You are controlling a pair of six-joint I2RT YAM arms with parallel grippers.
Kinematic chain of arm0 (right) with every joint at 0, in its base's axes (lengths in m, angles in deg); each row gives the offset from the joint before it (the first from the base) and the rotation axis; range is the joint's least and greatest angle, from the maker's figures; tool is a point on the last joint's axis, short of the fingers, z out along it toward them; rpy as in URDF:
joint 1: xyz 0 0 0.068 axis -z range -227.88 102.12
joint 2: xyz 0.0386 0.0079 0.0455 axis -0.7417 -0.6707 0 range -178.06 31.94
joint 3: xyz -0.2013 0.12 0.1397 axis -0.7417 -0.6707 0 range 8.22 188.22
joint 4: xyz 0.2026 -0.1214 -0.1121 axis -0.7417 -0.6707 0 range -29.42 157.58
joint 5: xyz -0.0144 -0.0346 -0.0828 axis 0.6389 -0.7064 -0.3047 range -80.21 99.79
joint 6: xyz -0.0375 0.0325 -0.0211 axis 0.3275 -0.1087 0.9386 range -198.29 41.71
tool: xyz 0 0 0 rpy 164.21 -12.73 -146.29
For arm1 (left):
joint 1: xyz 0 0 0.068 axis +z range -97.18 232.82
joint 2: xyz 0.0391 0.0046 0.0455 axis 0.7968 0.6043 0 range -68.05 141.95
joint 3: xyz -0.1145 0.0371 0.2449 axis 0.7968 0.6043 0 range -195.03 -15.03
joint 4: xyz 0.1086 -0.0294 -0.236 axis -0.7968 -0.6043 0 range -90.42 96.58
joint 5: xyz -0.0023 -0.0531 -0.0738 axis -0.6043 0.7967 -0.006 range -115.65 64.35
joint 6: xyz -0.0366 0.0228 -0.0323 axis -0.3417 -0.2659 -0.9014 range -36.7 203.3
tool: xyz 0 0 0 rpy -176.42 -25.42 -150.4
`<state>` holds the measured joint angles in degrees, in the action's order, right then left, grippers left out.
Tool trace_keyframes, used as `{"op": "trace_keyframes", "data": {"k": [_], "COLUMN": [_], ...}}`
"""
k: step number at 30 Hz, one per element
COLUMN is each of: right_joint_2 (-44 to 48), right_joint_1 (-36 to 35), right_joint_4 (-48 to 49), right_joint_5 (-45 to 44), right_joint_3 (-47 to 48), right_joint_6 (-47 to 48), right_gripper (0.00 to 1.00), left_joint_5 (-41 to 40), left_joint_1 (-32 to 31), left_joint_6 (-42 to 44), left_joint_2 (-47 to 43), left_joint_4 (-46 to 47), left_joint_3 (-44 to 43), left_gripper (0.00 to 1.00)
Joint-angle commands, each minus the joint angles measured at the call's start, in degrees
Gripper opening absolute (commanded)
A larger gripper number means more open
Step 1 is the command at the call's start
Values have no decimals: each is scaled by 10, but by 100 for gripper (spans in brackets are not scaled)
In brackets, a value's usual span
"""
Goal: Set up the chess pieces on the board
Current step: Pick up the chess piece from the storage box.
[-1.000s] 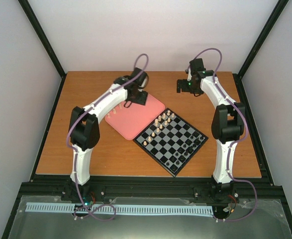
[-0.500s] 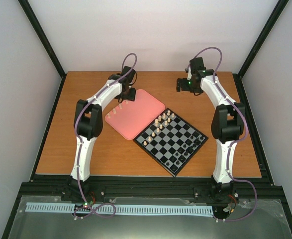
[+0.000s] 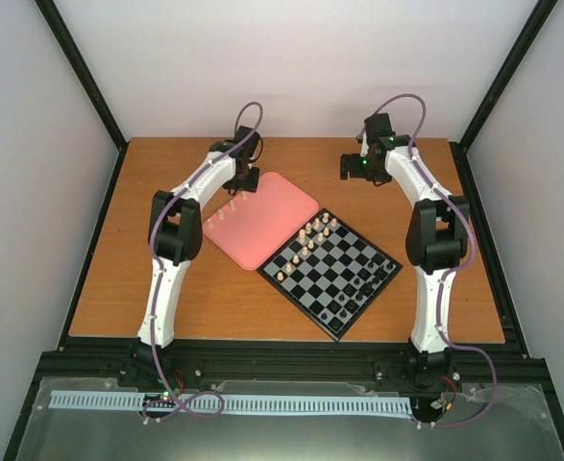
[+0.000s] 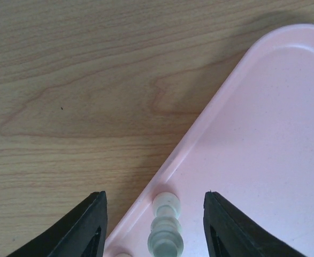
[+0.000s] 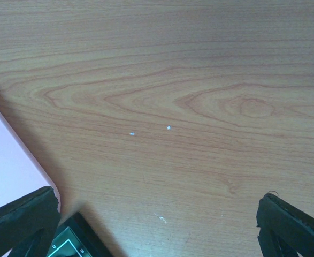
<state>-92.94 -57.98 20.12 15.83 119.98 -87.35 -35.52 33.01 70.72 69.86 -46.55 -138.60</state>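
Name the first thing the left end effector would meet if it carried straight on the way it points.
Probably the cream chess piece standing ahead of the left end effector, just inside the pink tray's rim; depth is unclear.

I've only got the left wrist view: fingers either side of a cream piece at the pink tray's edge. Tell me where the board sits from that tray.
Observer: The board lies beside the pink tray, along its near-right edge.
Operator: Report the right arm.
Observer: The right fingers are open and empty, above the table beyond the board's far corner.
Operator: Check the board for cream pieces.
Observer: Cream pieces stand along the board edge nearest the tray.
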Motion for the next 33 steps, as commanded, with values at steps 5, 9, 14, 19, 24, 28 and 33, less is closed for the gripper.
{"op": "trace_keyframes", "data": {"k": [5,9,14,19,24,28,33], "right_joint_2": [-13,-15,-12,-11,-11,-9,-4], "right_joint_1": [5,5,5,5,5,5,6], "right_joint_4": [-6,-8,-8,-6,-5,-5,-3], "right_joint_5": [-6,-5,-9,-8,-7,-8,-9], "right_joint_3": [25,29,24,21,22,21,16], "right_joint_6": [-1,-1,1,0,-1,-1,-1], "right_gripper": [100,100,100,100,100,100,100], "left_joint_5": [7,10,10,18,22,39,64], "left_joint_1": [3,4,4,4,4,4,2], "left_joint_6": [5,3,2,0,3,5,2], "left_joint_2": [5,10,14,16,15,-2,-42], "left_joint_4": [-5,-7,-9,-8,-13,-16,-25], "left_joint_3": [-2,-1,1,1,1,15,39], "left_gripper": [39,37,37,30,19,13,11]}}
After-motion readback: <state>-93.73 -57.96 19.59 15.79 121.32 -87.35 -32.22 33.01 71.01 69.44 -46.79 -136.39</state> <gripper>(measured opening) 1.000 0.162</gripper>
